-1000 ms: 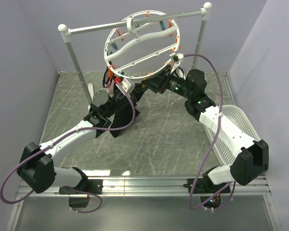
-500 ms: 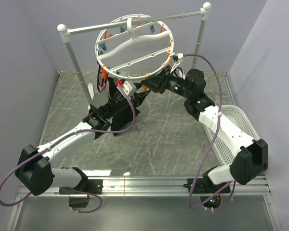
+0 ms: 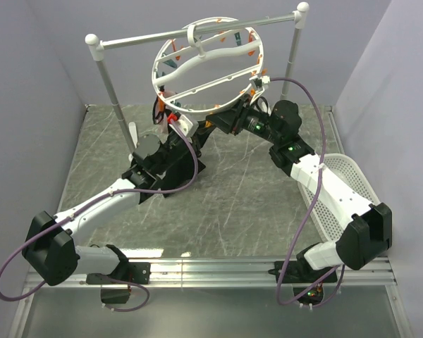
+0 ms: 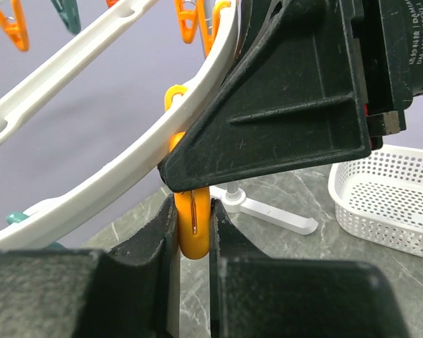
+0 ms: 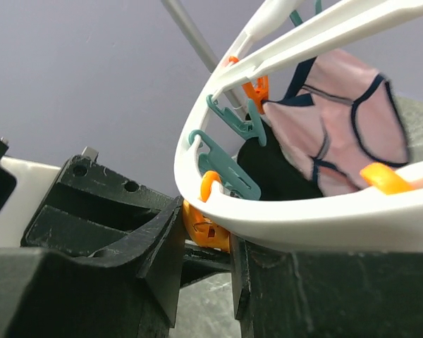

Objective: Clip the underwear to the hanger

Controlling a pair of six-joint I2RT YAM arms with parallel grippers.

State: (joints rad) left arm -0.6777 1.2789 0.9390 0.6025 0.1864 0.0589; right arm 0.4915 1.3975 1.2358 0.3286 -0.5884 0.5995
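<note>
The hanger (image 3: pixel 208 67), a white ring with orange and teal clothespins, hangs tilted from the rail. The black underwear (image 3: pixel 176 169) droops below its near-left rim, and shows behind the ring (image 5: pixel 268 165) in the right wrist view. My left gripper (image 3: pixel 175 125) reaches up to that rim. In its wrist view the left gripper (image 4: pixel 194 232) is shut on an orange clothespin (image 4: pixel 194 229) under the ring (image 4: pixel 113 162). My right gripper (image 3: pixel 218 121) meets the rim from the right. The right gripper (image 5: pixel 208 239) is shut on an orange clothespin (image 5: pixel 210 224).
A pink garment (image 5: pixel 338 141) hangs clipped inside the ring, beside teal clothespins (image 5: pixel 229 169). The white-and-silver rail stand (image 3: pixel 197 32) spans the back, with its foot (image 4: pixel 268 208) on the marbled table. A white perforated basket (image 3: pixel 345 190) sits at the right edge.
Half a second ago the ring had swung and tilted to the left; it is now back to the right, as a second ago. Both arms stay at its lower rim.
</note>
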